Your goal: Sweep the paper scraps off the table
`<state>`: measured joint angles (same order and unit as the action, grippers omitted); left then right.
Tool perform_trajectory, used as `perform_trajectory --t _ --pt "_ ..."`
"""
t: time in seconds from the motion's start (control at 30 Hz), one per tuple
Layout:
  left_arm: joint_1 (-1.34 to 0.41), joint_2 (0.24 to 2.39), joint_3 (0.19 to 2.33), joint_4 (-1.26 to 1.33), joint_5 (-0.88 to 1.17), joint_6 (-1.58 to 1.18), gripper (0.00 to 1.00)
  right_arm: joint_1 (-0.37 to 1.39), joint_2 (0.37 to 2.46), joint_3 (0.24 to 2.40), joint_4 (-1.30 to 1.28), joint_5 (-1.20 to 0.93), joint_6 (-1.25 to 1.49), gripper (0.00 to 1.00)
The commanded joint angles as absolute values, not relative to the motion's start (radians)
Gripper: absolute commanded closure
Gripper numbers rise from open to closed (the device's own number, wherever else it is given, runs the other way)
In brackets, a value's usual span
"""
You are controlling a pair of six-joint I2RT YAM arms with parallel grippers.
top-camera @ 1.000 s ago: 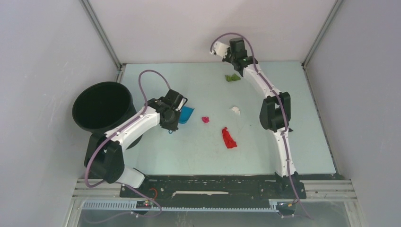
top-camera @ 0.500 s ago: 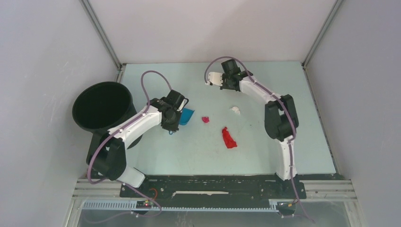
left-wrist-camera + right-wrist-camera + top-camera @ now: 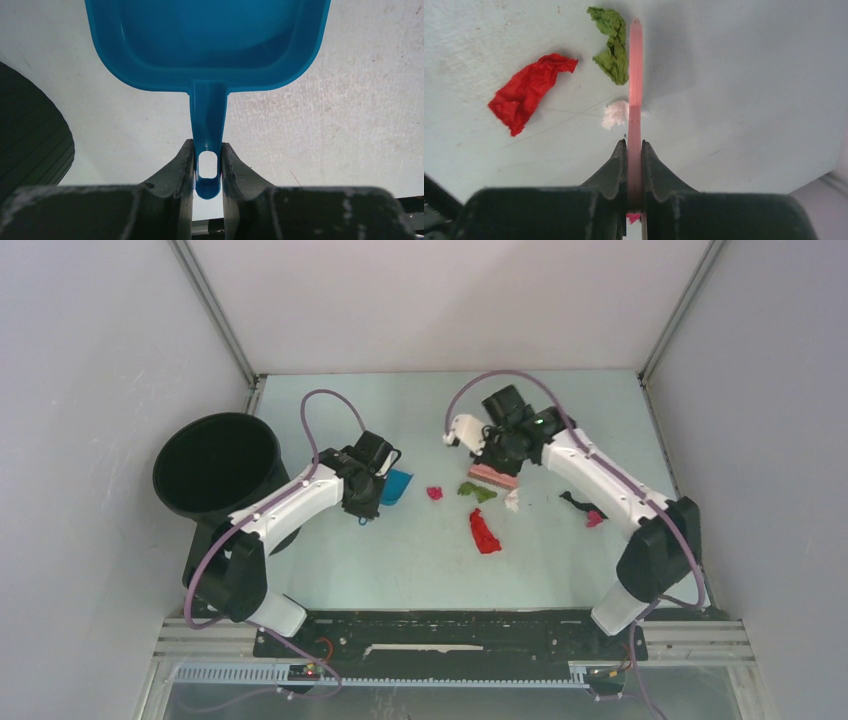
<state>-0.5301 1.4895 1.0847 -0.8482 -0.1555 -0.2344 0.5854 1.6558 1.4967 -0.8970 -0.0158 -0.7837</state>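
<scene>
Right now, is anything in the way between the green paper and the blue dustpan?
Only a little magenta scrap lies between the green scrap and the blue dustpan. It is paper to sweep too, so it would probably just get pushed along. Nothing else visible sits between them.

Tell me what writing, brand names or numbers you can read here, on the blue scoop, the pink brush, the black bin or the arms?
None can be read.
The blue dustpan, the pink brush, the black bin, the left arm and the right arm show no lettering.
The paper scraps look unprinted.
The small component on the near rail is too small to read.
</scene>
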Motion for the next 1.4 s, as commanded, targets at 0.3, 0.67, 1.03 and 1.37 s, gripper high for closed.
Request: perform_trajectory --t 0.3,0.67,1.03,1.37 --pt "-0.539 1.484 1.092 -0.843 -0.173 -0.218 1.00 0.520 1.387 1.462 -1.253 -0.434 -0.693 1.00" --pt "-0.540 1.502 1.093 -0.844 -0.172 -0.216 1.00 0.563 1.456 1.334 -1.070 -0.329 -0.564 1.00" --pt "-0.642 1.402 1.120 -0.843 -0.185 -0.194 1.00 0.464 1.450 1.395 -0.945 -0.241 -0.476 1.00" --pt "-0.805 1.338 1.146 -0.989 -0.170 -0.231 1.00 0.306 1.216 1.420 -0.942 -0.192 -0.433 1.00"
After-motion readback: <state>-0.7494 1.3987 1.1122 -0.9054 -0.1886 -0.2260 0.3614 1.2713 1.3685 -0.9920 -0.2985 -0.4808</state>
